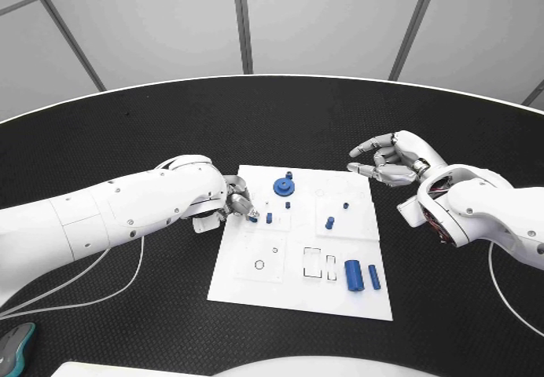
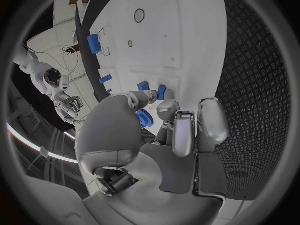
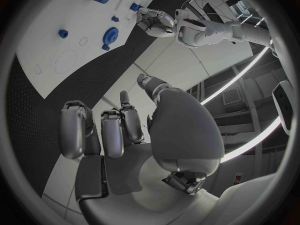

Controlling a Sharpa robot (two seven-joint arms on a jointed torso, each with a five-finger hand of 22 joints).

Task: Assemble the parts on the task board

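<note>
The white task board [image 1: 255, 287] lies mid-table. My left hand [image 1: 233, 200] reaches over its left edge with fingers curled; the fingertips [image 2: 166, 106] sit right at a small blue part [image 1: 251, 217], and a second small part [image 1: 269, 217] stands just beside it. Whether the first part is pinched is hidden. A blue gear [image 1: 282, 186] sits on the board beyond that hand. Two blue cylinders [image 1: 354, 276] lie at the near right. My right hand [image 1: 385, 159] hovers off the board's far right corner, its fingers loosely bent and apart, holding nothing.
More small blue pegs [image 1: 330, 223] stand around the board's middle, and one [image 1: 289, 174] near its far edge. Empty outlined slots [image 1: 312, 261] mark the board's near half. Black table [image 1: 136, 126] surrounds the board. A dark object [image 1: 14, 345] lies at the near left.
</note>
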